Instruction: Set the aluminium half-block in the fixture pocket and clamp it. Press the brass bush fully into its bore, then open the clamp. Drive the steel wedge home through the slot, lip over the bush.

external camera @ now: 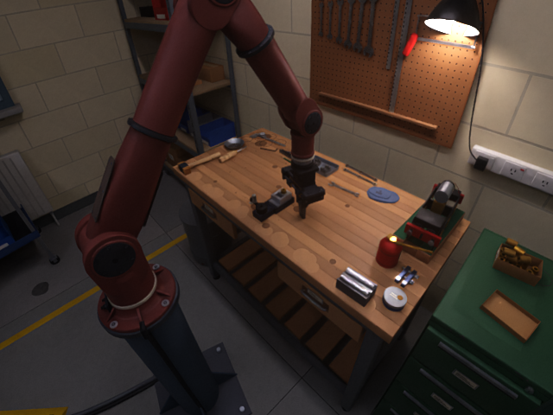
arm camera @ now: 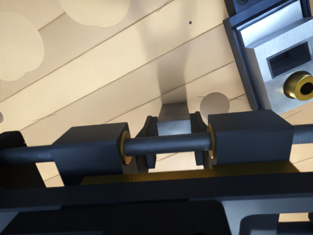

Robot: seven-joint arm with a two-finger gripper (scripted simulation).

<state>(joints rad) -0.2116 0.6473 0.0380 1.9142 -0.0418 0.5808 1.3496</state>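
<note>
The steel wedge (arm camera: 174, 120) lies flat on the bench between my two fingers, which have closed against its sides. My gripper (arm camera: 174, 126) stands low on the benchtop (external camera: 303, 213), just right of the fixture (external camera: 270, 204). In the fixture pocket sits the aluminium half-block (arm camera: 280, 63), with a dark rectangular slot (arm camera: 289, 59) in its top. The brass bush (arm camera: 299, 86) sits in the block's bore with its collar standing above the surface. The fixture's clamp is not clear from these frames.
A shallow tray (external camera: 325, 164) lies behind the arm, with wrenches and a blue pad (external camera: 383, 194) to its right. A red can (external camera: 387, 252), a bench vise (external camera: 432, 216), a metal block (external camera: 356, 286) and a round tin (external camera: 395, 298) occupy the bench's right end.
</note>
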